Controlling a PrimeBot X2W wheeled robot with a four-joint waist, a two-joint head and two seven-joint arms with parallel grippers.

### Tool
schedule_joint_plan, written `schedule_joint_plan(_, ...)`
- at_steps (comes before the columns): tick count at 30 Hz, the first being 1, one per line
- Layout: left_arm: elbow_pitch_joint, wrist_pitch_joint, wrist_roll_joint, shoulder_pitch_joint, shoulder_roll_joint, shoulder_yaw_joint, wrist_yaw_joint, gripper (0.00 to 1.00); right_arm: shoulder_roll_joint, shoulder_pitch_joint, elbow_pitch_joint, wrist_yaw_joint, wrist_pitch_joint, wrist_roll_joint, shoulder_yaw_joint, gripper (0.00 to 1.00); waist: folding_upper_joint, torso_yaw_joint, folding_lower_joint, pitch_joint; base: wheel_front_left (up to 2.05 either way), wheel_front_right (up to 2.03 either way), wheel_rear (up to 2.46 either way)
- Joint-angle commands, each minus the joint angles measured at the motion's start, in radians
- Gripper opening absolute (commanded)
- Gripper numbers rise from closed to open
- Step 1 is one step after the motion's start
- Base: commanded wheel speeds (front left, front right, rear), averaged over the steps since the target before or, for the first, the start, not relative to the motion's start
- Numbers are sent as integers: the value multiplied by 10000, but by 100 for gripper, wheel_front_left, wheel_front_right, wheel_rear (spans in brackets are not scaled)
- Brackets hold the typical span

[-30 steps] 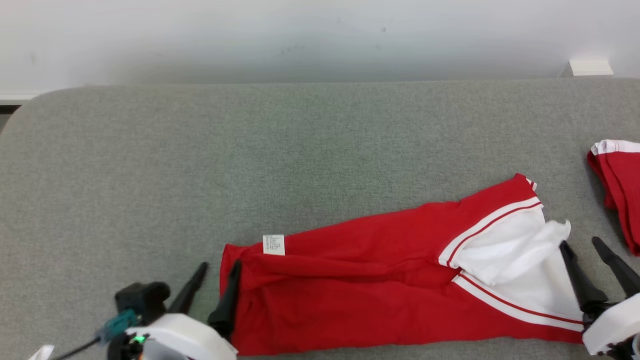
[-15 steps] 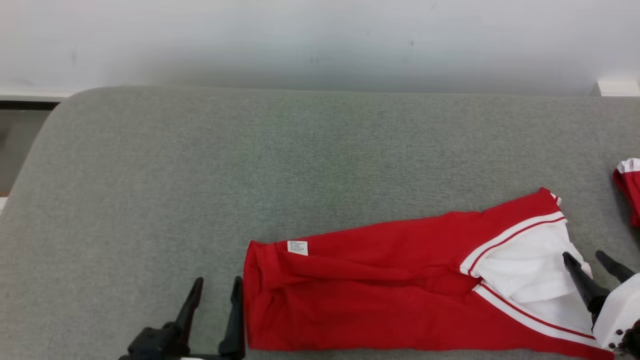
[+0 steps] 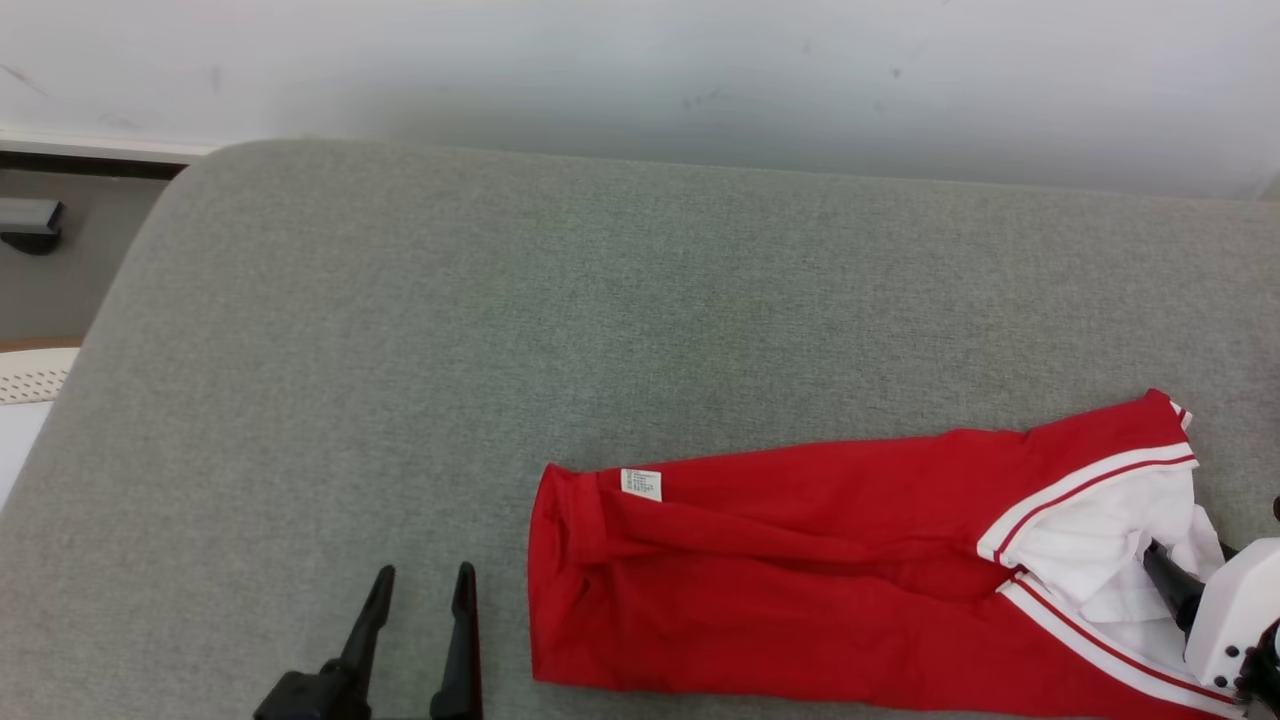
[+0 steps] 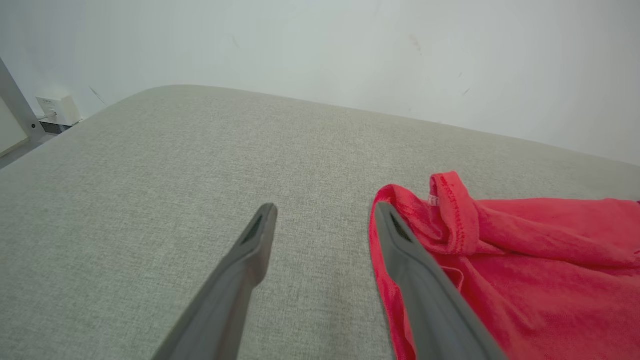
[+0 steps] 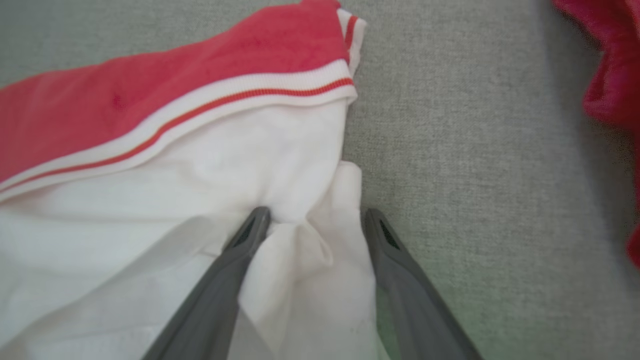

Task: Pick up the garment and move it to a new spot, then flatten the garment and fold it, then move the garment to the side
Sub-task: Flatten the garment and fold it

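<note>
While the right gripper (image 5: 312,214) gapes astride the garment (image 3: 780,590), the left gripper (image 3: 424,572), open, has edged off.

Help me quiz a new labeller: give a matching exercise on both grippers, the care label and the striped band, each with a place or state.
Things:
1 left gripper
2 right gripper
3 care label
4 striped band

Places or states:
A open, astride a white fold
B small white tag on the garment near its red end
C open, beside the garment, holding nothing
D runs between the garment's red part and its white part

Pairs: 1-C, 2-A, 3-B, 4-D
</note>
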Motion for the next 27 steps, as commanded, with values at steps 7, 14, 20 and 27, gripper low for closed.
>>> schedule_joint_plan(7,245,-9,412,138,-298,298,-456,100,855,-60,-320,82,-71,1611,854,0,0,197,1,-56,0,0,0)
schedule_joint_plan(14,522,-7,696,345,-462,563,-741,100,18,-291,-288,31,-1046,2575,656,0,0,-35,1,-472,0,0,0)
schedule_joint_plan(20,692,-7,752,618,-528,719,-868,100,-1397,106,-272,21,-1270,3224,-101,0,0,-249,1,-979,0,0,0)
schedule_joint_plan(27,942,-7,916,876,-558,875,-991,100,-2814,571,-805,22,-985,3300,-778,0,0,-324,1,-1284,0,0,0)
